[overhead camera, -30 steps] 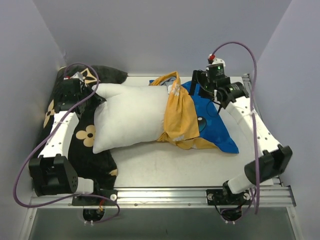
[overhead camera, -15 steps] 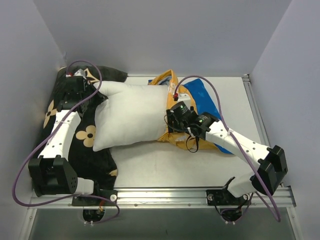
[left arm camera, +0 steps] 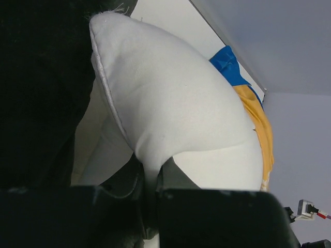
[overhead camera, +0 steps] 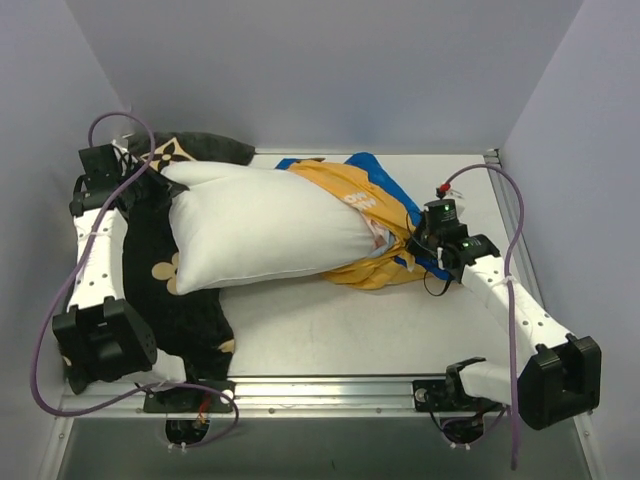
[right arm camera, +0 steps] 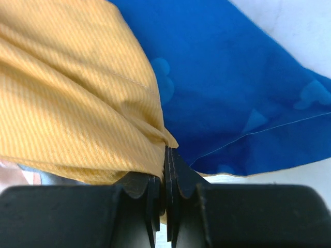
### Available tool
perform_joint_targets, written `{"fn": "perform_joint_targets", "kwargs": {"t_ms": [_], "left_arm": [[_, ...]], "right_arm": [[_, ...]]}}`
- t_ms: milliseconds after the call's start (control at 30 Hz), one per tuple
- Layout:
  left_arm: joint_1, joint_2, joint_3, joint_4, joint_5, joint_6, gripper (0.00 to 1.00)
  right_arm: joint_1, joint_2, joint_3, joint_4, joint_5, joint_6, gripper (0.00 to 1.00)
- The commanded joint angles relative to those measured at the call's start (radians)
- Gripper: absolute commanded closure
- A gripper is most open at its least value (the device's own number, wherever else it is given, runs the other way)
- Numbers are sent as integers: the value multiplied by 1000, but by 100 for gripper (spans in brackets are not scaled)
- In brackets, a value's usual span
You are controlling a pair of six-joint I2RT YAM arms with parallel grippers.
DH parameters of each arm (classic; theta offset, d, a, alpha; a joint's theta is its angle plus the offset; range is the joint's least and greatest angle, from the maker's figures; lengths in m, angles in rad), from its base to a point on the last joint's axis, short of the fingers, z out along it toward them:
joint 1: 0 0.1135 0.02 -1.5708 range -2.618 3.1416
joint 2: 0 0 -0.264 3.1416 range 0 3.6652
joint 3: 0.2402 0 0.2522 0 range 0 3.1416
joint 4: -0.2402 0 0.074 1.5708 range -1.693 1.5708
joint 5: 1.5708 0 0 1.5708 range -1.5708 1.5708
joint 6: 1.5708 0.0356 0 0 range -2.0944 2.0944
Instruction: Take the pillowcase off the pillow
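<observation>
While both arms reach out from the near edge, I see a strip of bare desk [overhead camera: 330,330] just ahead of their bases. On the left side a black cushion [overhead camera: 190,305] with tan flowers runs from the near edge toward the far-left corner.

Right hand [overhead camera: 412,240] is mid-desk on the right, held well above the desk, gripping the cloth. My right wrist view has the right hand [right arm camera: 166,170] fully closed, pinching a fold of the pillowcase [right arm camera: 77,103] where the orange inner side meets the blue outer side.

Pillow [overhead camera: 265,225] lies across the middle, plain white and puffy. Its left part rests on the black cushion, and its right end is tucked into the cloth. Most of it is bare.

Pillowcase [overhead camera: 370,200] is bunched around that right end only, mostly orange side out. Blue shows along the far edge and beside the right hand. I can make out white print on the orange from the top view.

Left hand [overhead camera: 145,175] is far left, at the pillow's far-left corner. In the left wrist view the left hand [left arm camera: 150,181] is clamped on a pinch of the pillow [left arm camera: 176,103], the white fabric drawn in between the jaws. Behind it the pillowcase [left arm camera: 258,124] shows orange with a blue tip. Black cushion [left arm camera: 41,88] fills the left of that view.
</observation>
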Motion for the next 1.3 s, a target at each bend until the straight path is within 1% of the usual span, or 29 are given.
{"fn": "perform_joint_targets", "kwargs": {"t_ms": [0,33,67,100,133,167,200,233,267,300,367,400,433,500,533,567,600,633,733,767,833,867,900,967,1000,1100,1133,1167,1267], "left_arm": [[6,74,168,166,-118,59,100],[-28,110,219,122,-132,96,100],[-69,145,263,78,-150,169,100],[-130,200,329,21,-156,197,100],[-166,222,354,-2,-170,219,100],[-195,237,374,-33,-191,255,98],[-256,254,392,-45,-218,276,85],[-273,262,426,-58,-277,299,73],[-316,268,449,-85,-303,337,61],[-363,277,469,-101,-337,355,43],[-410,277,518,-133,-414,411,36],[-433,265,528,-144,-443,427,16],[-486,255,537,-153,-469,459,12],[-548,203,520,-164,-576,481,9],[-633,184,488,-162,-624,498,6],[-676,154,470,-162,-712,510,2],[-725,141,451,-162,-768,517,3],[-802,123,411,-158,-828,520,3],[-907,101,341,-106,-868,497,3],[-972,101,324,-95,-883,495,3],[-1035,121,308,-87,-1042,491,2],[-1060,136,307,-81,-1089,484,3],[-1059,138,307,-81,-1153,468,2],[-1045,126,311,-73,-1158,441,2],[-1042,116,311,-66,-1184,441,3],[-1042,92,330,-44,-1242,475,3],[-1042,90,356,-47,-1305,498,3],[-1042,83,366,-46,-1328,512,2],[-1037,75,411,-47,-1353,541,2]], "right_arm": [[-55,-16,-38,-59,29,-24,100],[-22,-8,-41,-20,1,-29,100],[7,1,-37,-10,-4,-33,100],[44,28,-25,-12,10,-44,100],[84,44,-14,-13,34,-50,100],[140,59,-3,-13,42,-47,100],[165,86,-5,-7,42,-39,100],[182,96,-6,20,7,-32,100],[205,122,-12,43,-19,-26,100],[210,133,-21,80,-45,-18,100],[219,169,-25,105,-105,2,100],[222,182,-25,116,-116,4,100],[224,192,-23,132,-125,13,100],[227,216,-12,149,-151,17,100],[227,222,-9,149,-157,19,100],[228,234,-5,154,-165,24,100],[230,239,3,154,-167,24,100],[231,245,8,154,-168,24,100],[236,249,17,156,-170,22,100],[236,254,18,154,-170,22,100],[236,260,21,154,-176,21,100],[236,263,21,156,-179,21,100],[238,262,21,154,-180,21,100],[238,262,18,154,-183,19,100],[238,260,17,154,-182,17,100],[238,266,15,154,-180,16,100],[238,266,17,154,-188,14,100],[239,272,17,154,-190,16,100],[242,275,18,157,-191,16,100]]}}
